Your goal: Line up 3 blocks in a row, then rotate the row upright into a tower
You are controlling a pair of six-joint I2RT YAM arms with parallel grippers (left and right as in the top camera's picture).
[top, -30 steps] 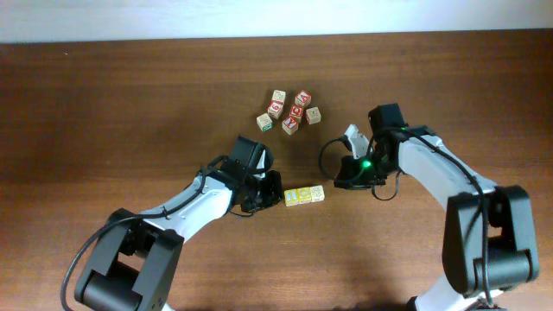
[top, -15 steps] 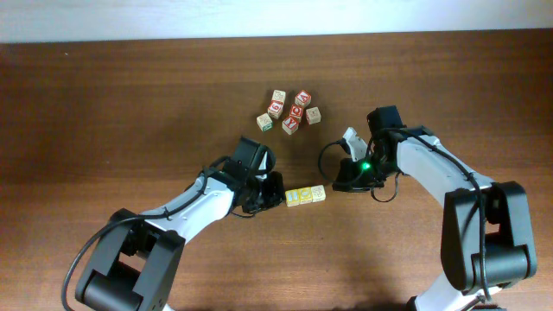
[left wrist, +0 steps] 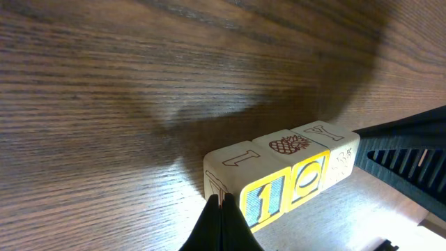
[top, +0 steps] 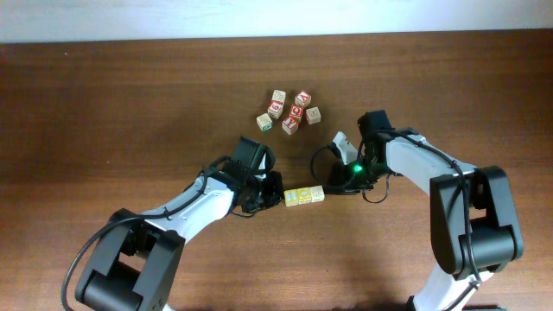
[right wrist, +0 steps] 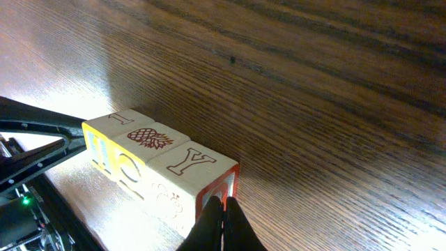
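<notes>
1. Blocks [top: 305, 196] are lying in a row on the desk [top: 130, 104].
2. Left fingers [left wrist: 221, 223], clenched empty, are touching one end of the row.
3. Right fingers [right wrist: 223, 219], clenched empty, are just arriving at the opposite end, so rotation is likely starting.

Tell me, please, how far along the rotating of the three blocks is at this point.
Done: the three blocks sit touching in one row, apart from the other cubes. In hand: the shut left gripper meets the row's I end and the shut right gripper its red-framed Y end. Left: probably the turn itself, since the row lies nearly level in the overhead view.
</notes>
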